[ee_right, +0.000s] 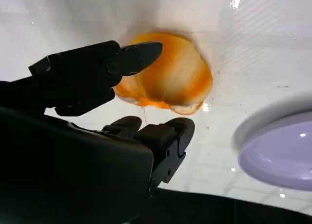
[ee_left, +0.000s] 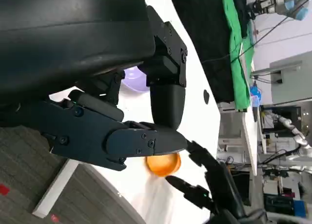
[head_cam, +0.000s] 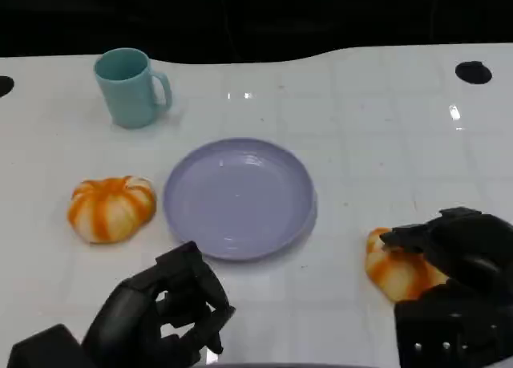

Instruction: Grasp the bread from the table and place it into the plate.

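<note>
Head view: right hand [head_cam: 449, 260] low at the table's [head_cam: 377, 127] near right corner, draped over an orange-striped bread roll [head_cam: 393, 273] that lies on the surface to the right of the lavender plate [head_cam: 239, 198]. Fingers spread above and around the roll, one reaching across its top; no firm clamp visible, roll flat on the table. Right wrist view: same roll [ee_right: 170, 77] bracketed by the hand [ee_right: 141, 94], one finger [ee_right: 134, 58] laid along its upper edge, others curled below its rim, fingers apart rather than closed; plate [ee_right: 278, 155] near, not touching the roll.

Left hand [head_cam: 172, 312] near the table's front edge, just in front of the plate, fingers curled inward, nothing between them. Left wrist view: that hand's [ee_left: 146, 136] fingers bent in, a glimpse of plate [ee_left: 134, 80] beyond them.

Second striped bread roll [head_cam: 111, 209] on the table left of the plate, apart from both hands. Teal mug [head_cam: 128, 87] upright toward the far left corner, handle turned right. Plate itself bare, about mid-table.
</note>
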Tool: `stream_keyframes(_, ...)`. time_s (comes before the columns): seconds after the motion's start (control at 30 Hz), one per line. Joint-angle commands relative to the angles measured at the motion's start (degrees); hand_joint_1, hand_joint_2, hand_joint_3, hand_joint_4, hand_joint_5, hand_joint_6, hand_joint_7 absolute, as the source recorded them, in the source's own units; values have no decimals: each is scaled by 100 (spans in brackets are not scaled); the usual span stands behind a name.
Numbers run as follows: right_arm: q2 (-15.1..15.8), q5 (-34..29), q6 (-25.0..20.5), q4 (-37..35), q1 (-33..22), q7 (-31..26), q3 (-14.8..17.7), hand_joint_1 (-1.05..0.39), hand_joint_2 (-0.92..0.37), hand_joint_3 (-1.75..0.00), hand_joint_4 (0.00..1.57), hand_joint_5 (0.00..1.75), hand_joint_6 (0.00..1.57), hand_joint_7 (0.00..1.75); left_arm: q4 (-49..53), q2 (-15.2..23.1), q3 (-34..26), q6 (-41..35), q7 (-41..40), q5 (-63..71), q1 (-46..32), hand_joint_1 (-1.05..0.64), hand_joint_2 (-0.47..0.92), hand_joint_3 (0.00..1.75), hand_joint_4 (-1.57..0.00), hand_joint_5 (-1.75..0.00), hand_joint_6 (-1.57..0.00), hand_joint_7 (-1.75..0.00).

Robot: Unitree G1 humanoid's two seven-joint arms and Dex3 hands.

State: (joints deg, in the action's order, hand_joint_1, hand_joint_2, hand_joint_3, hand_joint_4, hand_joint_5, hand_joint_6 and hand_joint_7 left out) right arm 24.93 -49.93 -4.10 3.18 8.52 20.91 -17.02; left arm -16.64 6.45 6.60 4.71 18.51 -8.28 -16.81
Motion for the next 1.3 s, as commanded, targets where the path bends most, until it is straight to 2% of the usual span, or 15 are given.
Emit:
stream_keyframes(0.03,-89,10,-77,-452,245,-203,-165,-47,-92,-12,31,38,51,2,-82,32,-3,-8,-74,56,-51,-59,92,40,-70,-175,-48,-175)
stream_keyframes(0.33,-379,-51,-464,-1242,698,-438,-485,-45,-92,-14,38,37,58,4,-115,8,9,8,-83,93,-75,-58,92,40,-69,-175,-47,-175)
stream_keyframes(0.47,-583,2,-514,-1668,863,-1035,-459,-40,-92,-12,55,41,72,9,-143,-14,15,-17,-81,61,-92,-57,92,40,-68,-175,-47,-175)
stream_keyframes(0.6,-728,355,35,-2207,980,-2095,-292,-21,-92,-8,83,93,109,21,-181,-16,24,-54,-106,80,-113,-59,92,39,-68,-175,-47,-175)
stream_keyframes(0.63,-705,367,212,-2355,1034,-2342,-310,-17,-92,-10,84,123,115,28,-177,-16,25,-34,-100,80,-113,-59,92,39,-68,-175,-47,-175)
stream_keyframes(0.7,-677,381,508,-2611,1127,-2765,-338,-16,-88,-25,84,161,101,83,-180,-19,27,-25,-101,81,-115,-59,92,39,-68,-175,-47,-174)
stream_keyframes(0.73,-675,388,595,-2696,1160,-2907,-347,-16,-80,-41,85,169,90,112,-188,-17,28,-38,-106,85,-118,-59,92,39,-68,-175,-46,-174)
stream_keyframes(0.87,-713,470,839,-2883,1231,-3294,-340,-15,-64,-74,87,174,74,155,-184,-8,22,-16,-110,107,-116,-59,92,40,-67,-175,-46,-174)
stream_keyframes(0.93,-732,503,996,-2952,1246,-3525,-335,-15,-58,-81,87,175,80,133,-178,-1,15,-22,-116,119,-112,-58,92,40,-67,-175,-46,-174)
stream_keyframes(1.03,-725,476,1125,-3006,1263,-3773,-373,-19,-65,-62,87,175,99,80,-184,2,8,-58,-110,99,-118,-59,92,40,-66,-175,-46,-173)
stream_keyframes(1.07,-716,469,1167,-3019,1267,-3840,-387,-20,-69,-56,88,175,103,73,-180,2,7,-48,-105,93,-117,-59,92,40,-66,-175,-46,-173)
stream_keyframes(1.17,-716,526,1300,-3024,1253,-3998,-373,-17,-66,-63,88,175,93,113,-206,-2,4,-63,-103,70,-134,-58,92,40,-66,-175,-46,-173)
stream_keyframes(1.2,-726,555,1349,-3025,1249,-4070,-351,-16,-63,-67,89,175,92,116,-210,-3,3,-73,-94,50,-137,-58,92,40,-66,-175,-46,-173)
stream_keyframes(1.27,-738,575,1419,-3022,1248,-4207,-326,-16,-57,-70,92,175,94,101,-200,-2,1,-67,-82,33,-138,-57,92,40,-65,-175,-45,-173)
stream_keyframes(1.3,-746,591,1444,-2994,1240,-4254,-312,-14,-55,-73,93,175,93,109,-191,0,1,-62,-86,41,-136,-57,92,40,-65,-175,-45,-173)
